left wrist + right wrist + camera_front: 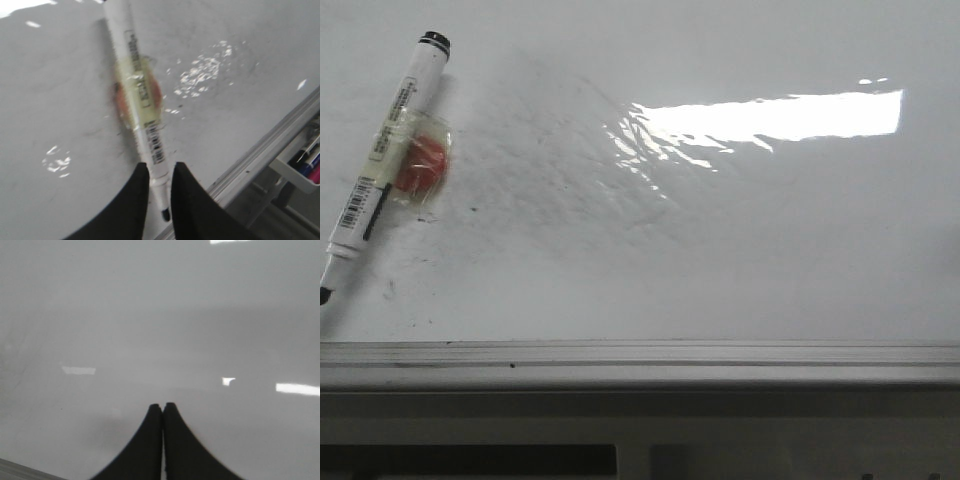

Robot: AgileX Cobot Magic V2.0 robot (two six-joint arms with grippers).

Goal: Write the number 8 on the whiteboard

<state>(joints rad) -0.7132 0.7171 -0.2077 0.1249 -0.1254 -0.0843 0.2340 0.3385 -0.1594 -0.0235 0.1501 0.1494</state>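
Glossy smeared whiteboard (pixel 740 260) bears a slim cylindrical marker (pixel 385 150).

Bright rectangular glare patch (pixel 770 118) on glossy whiteboard (pixel 720 250); left wrist pic motion-blurred, right wrist pic soft, hazy.

Matte black, smoothly curved, tapering end effector fingers (pixel 132 200) on both arms.

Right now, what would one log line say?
left gripper: open, above marker on whiteboard | right gripper: shut, empty | number 8: not visible
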